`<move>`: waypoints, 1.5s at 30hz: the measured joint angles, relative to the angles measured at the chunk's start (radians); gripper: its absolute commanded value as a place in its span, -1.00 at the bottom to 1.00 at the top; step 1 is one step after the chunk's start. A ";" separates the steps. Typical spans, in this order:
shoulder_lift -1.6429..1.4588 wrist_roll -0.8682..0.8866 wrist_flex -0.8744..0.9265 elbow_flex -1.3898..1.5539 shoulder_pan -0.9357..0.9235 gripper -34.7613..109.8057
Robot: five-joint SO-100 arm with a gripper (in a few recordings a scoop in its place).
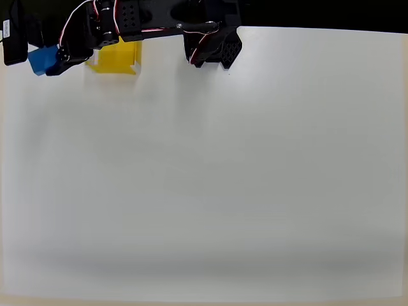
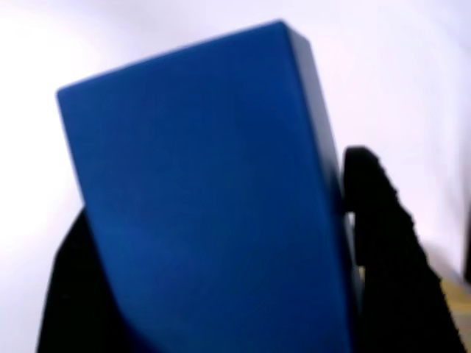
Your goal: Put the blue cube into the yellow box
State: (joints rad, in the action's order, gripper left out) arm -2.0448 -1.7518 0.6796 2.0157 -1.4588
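The blue cube [image 1: 42,59] sits at the far top left of the overhead view, held between the black fingers of my gripper [image 1: 39,57]. Up close in the wrist view, the blue cube [image 2: 206,198] looms large, with a black finger [image 2: 383,243] pressed on its right side and another on its lower left. To the right of the cube in the overhead view is the yellow box [image 1: 116,57], partly covered by the black arm [image 1: 159,19]. The cube is left of the box, not over it.
The white table [image 1: 210,178] stretches wide and bare below the arm. The arm's black base [image 1: 213,44] stands at the top edge, right of the box. Dark background lies beyond the table's top edge.
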 measured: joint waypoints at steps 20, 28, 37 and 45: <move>-0.304 0.035 0.186 0.399 -0.146 -0.29; -0.318 0.020 0.064 0.554 -0.146 -0.29; -0.318 0.012 -0.038 0.673 -0.146 -0.28; -0.334 0.005 -0.094 0.741 -0.146 -0.10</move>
State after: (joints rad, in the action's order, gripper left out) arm -2.3792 -1.7472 0.5860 2.7566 -1.6045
